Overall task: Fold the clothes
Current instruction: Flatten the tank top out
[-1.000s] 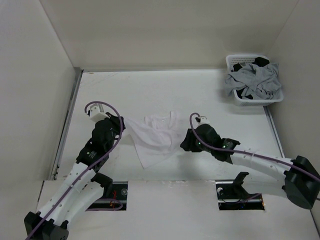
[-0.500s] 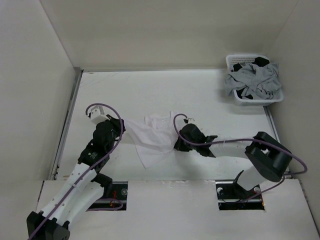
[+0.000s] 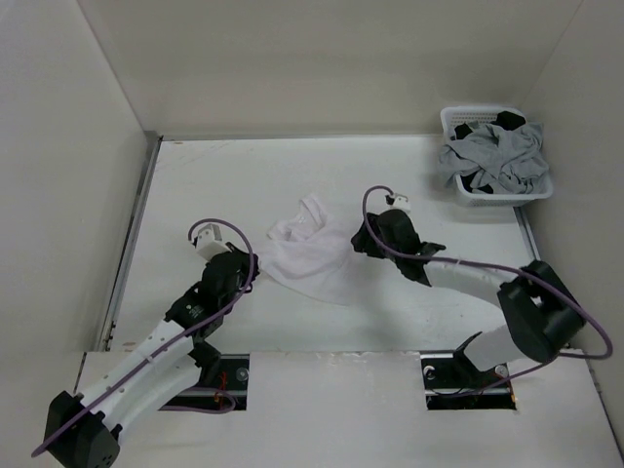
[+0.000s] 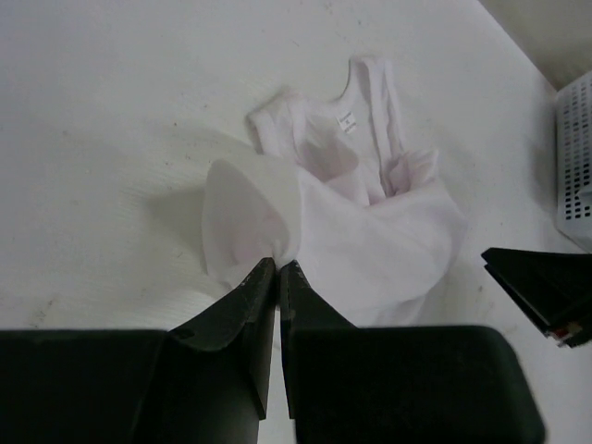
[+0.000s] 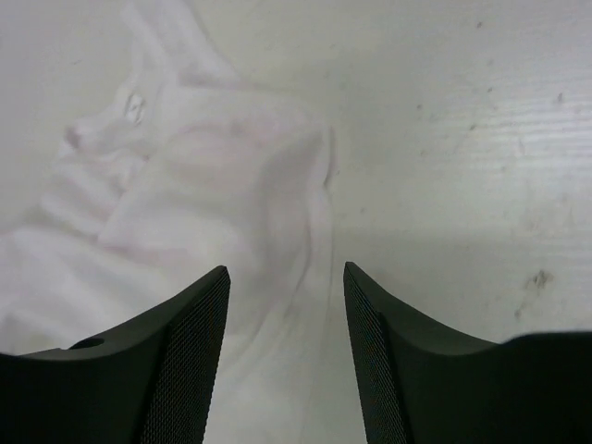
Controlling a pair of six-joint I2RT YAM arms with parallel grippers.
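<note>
A second ago the shirt [image 3: 310, 255] was held by only my left gripper, with my right gripper open at its right edge, and lay fairly wide across the middle of the table [image 3: 214, 175]. Half a second ago my right gripper [image 5: 285, 273] pinched down on the shirt's right side. Then it let go, and its jaws stood well apart and empty, hovering just past the shirt's right edge with bare table under the right jaw. It had also swung toward the far side.

My left gripper [image 4: 278, 265] had stayed pressed together on a thin fold at the shirt's near left edge, and I had drawn that arm nearer and slightly right. With one side released and the other dragged in, the shirt lost its spread. It lay as a rumpled heap in the middle of the table, between the two grippers, with cloth doubled over itself on the right half.

I judged this a setback for flatness rather than a finished fold: no clean edge lay over another. The shirt probably needed spreading again, with my right gripper taking a fresh hold on a free corner. The basket [image 3: 492, 190] at the far right, holding grey and black garments [image 3: 497, 161], was well apart.
</note>
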